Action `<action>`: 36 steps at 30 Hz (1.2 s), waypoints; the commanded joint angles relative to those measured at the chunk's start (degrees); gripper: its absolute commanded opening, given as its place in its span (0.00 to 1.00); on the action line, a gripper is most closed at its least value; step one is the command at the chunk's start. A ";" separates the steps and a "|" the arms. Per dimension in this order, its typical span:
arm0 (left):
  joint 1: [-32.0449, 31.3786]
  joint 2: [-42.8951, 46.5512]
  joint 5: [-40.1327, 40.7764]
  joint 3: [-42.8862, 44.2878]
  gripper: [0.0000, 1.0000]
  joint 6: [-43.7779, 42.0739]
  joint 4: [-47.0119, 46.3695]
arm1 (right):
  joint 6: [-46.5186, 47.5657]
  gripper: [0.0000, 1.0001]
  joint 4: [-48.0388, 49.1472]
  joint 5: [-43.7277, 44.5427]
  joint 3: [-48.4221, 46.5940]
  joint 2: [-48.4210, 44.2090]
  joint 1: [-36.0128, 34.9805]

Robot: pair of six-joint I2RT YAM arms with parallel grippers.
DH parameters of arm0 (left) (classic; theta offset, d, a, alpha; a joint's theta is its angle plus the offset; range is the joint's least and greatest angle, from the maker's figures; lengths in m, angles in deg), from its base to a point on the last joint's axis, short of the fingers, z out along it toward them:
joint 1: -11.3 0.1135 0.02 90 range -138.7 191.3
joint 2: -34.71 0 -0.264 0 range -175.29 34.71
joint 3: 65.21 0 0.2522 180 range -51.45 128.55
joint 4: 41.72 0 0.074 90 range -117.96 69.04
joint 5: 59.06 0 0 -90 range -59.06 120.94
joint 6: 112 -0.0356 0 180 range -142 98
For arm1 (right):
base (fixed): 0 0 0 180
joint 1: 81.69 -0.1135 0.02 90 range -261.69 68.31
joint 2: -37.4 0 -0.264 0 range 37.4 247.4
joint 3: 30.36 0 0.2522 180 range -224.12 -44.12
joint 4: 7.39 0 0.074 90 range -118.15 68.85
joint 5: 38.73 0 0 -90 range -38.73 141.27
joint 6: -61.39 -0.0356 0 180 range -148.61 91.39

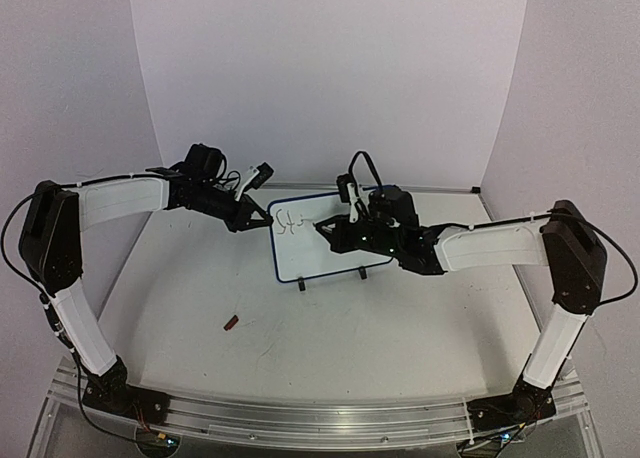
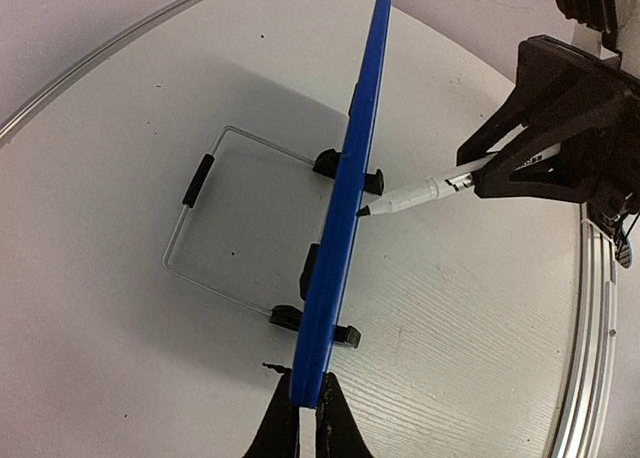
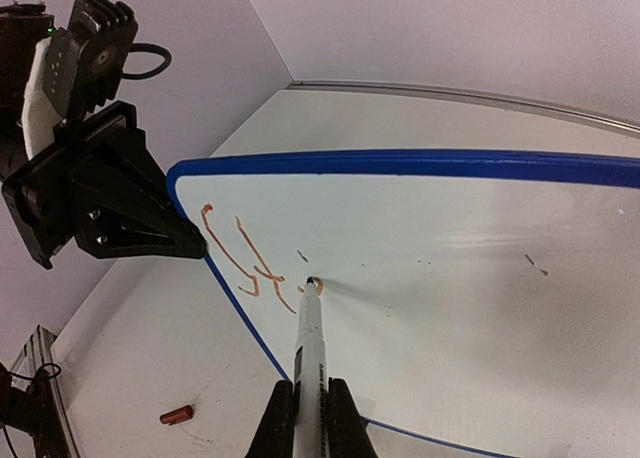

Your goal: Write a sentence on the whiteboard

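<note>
The white surface (image 1: 200, 278) is the biggest thing here, and both arms reach across it from the near edge.

The whiteboard (image 1: 335, 258) stands near the middle of the surface, a bit toward the far side. It has a blue frame and leans back a little. It rests on two small black feet (image 1: 300, 285) with a thin wire stand (image 2: 200, 228) behind it.

The left pincer (image 2: 308, 403) is closed tight on the left edge of the whiteboard, with one finger on the front and one on the back.

The right pincer (image 3: 310, 408) is in front of the board. It is closed around a marker (image 3: 310, 348) and grips the barrel from both sides. The marker is white with a dark tip, and the tip touches the face of the board.

The sentence (image 3: 245, 258) sits in the top left corner of the board, close to the left pincer. Only its start is there, in thin red-orange strokes that look like "St". The marker tip sits just to the right of them.

A small red piece (image 1: 231, 324) lies flat on the surface, well apart from the board, on the near left side.
</note>
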 commanded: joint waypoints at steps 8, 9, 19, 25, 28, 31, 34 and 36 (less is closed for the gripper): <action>-0.82 -1.48 2.22 0.92 0.00 -2.23 3.33 | 0.43 0.00 1.93 -2.09 -2.91 1.82 0.10; -0.81 -1.49 2.19 0.92 0.00 -2.23 3.34 | 0.43 0.00 1.83 -2.12 -2.91 1.96 0.12; -0.87 -1.27 2.32 0.92 0.00 -2.28 3.33 | -0.11 0.00 1.68 -2.38 -1.26 2.43 0.14; -0.88 -1.20 2.32 0.92 0.00 -2.33 3.32 | -0.21 0.00 1.45 -1.58 -0.58 2.34 0.14; -0.85 -1.14 2.32 0.92 0.00 -2.34 3.33 | -0.17 0.00 1.24 -1.07 -0.48 2.35 0.12; -0.87 -1.13 2.40 0.92 0.00 -2.32 3.38 | -0.20 0.00 1.05 -0.50 -0.35 2.33 0.12; -0.85 -1.10 2.38 0.92 0.00 -2.30 3.40 | -0.19 0.00 0.81 -0.02 -0.25 2.17 0.14; -0.86 -1.11 2.41 0.92 0.00 -2.34 3.37 | -0.17 0.00 0.55 0.06 -0.27 2.25 0.12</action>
